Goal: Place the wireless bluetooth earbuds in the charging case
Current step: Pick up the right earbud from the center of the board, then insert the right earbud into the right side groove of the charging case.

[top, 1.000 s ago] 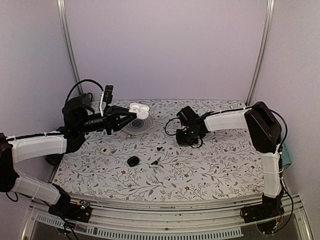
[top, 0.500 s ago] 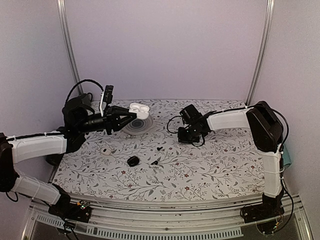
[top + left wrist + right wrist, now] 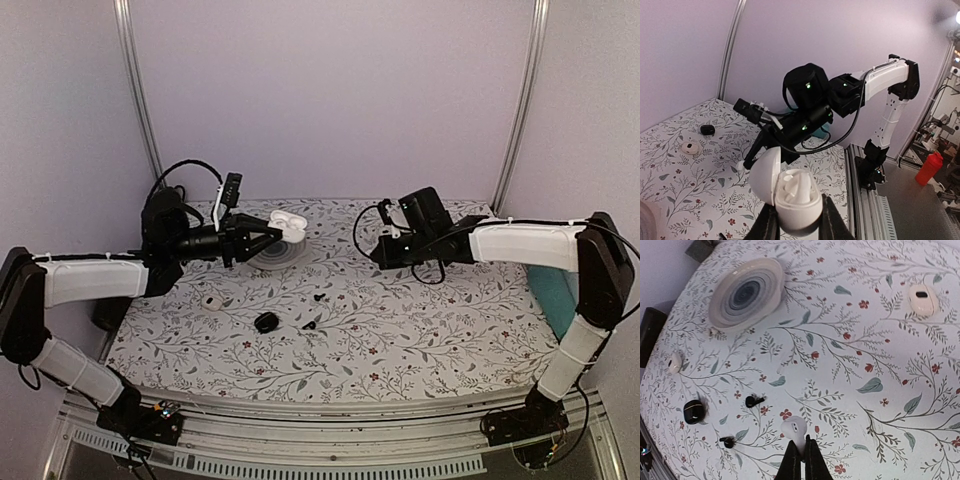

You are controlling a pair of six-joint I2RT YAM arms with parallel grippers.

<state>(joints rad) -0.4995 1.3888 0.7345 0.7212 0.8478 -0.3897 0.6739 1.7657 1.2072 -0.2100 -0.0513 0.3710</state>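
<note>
Floral cloth on the table (image 3: 400,340), and close to the near edge there's a black lump (image 3: 266,322) with a small black bit (image 3: 309,324) just beside it. A step further in and off to the left lies a small white piece (image 3: 210,300), on its own on the cloth. Next comes the round ridged disc (image 3: 283,259), flat on the table. Right above it is the left gripper (image 3: 272,232), clamped on the charging case (image 3: 795,200). That case is up in the air, lid swung open, and its white moulded inside is on show, though I can't tell whether a bud sits in there. Across the way, the right gripper (image 3: 800,460) has its fingers pinched tight on the stem of one earbud (image 3: 793,429), glossy white and carried clear above the cloth. The two grippers face each other but hang apart, with open cloth below the gap. From the right wrist you also catch a white oval piece with a dark slot (image 3: 921,299) lying further out on the pattern. Behind it all, a pale lilac wall (image 3: 330,100) between two metal poles (image 3: 135,90)
</note>
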